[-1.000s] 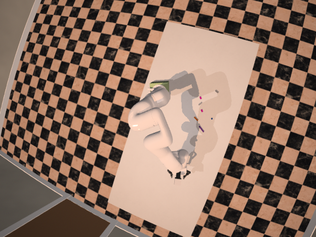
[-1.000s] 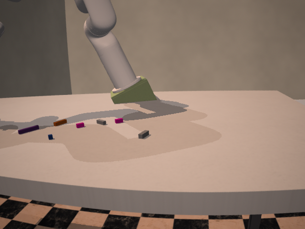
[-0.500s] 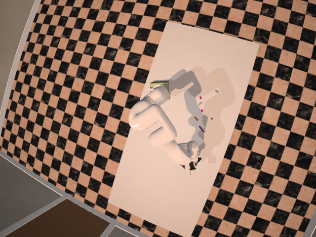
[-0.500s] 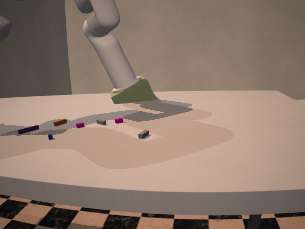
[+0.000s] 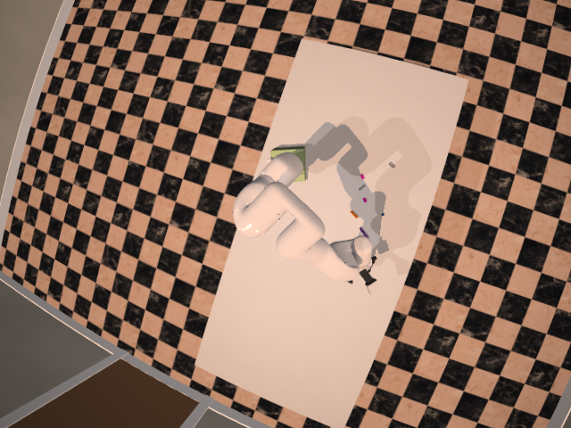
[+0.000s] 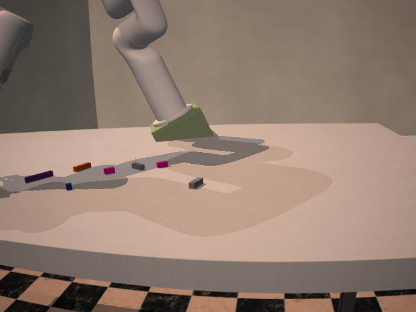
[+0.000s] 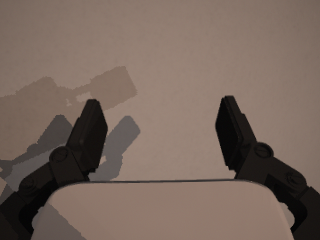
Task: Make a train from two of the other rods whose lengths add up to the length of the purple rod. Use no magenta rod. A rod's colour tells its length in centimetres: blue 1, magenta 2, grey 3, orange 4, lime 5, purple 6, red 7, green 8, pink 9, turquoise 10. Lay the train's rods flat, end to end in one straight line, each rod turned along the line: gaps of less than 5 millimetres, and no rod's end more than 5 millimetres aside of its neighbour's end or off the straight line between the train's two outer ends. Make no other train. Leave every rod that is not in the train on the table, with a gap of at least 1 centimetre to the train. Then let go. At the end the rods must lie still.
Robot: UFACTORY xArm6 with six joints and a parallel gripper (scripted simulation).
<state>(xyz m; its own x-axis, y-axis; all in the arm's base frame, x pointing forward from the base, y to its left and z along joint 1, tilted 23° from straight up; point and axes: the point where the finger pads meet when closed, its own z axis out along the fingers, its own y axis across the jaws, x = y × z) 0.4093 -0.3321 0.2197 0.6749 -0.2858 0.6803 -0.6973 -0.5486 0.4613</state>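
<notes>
Tool (image 7: pixel 160 135): wide apart, holding nothing, above bare tabletop (image 7: pixel 174 34).
Purple rod (image 6: pixel 38 176): far left, flat.

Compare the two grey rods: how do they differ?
Place: one grey rod lies in the row between the two magenta rods; the other grey rod lies apart, nearer the exterior camera. Light: the first is in the arm's dark shadow, the second isn't. Shared: colour, lying flat, untouched.
</notes>
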